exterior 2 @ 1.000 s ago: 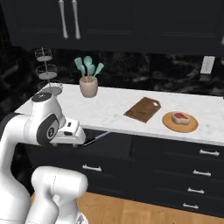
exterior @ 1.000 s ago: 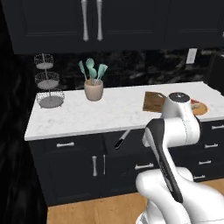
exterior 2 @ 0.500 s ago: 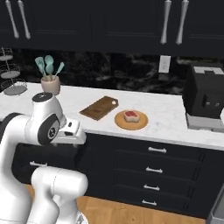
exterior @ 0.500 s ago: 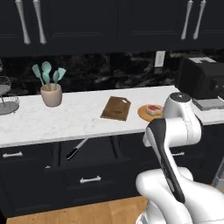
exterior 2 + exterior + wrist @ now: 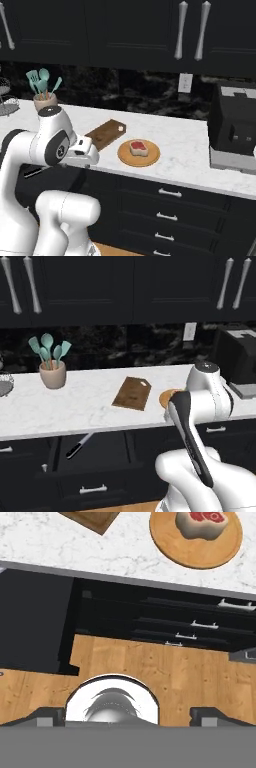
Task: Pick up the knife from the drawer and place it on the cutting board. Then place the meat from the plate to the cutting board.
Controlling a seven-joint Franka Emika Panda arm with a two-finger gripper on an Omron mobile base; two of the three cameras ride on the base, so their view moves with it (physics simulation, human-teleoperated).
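No readable text, labels, brands or numbers anywhere in these views.

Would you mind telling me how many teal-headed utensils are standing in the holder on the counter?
5 show in the utensil holder at the counter's left end, heads fanned above its rim: teal utensils. Another could be hidden behind them.

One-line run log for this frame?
knife: in open drawer | cutting board: bare | meat: on plate | jaws: open, holding nothing
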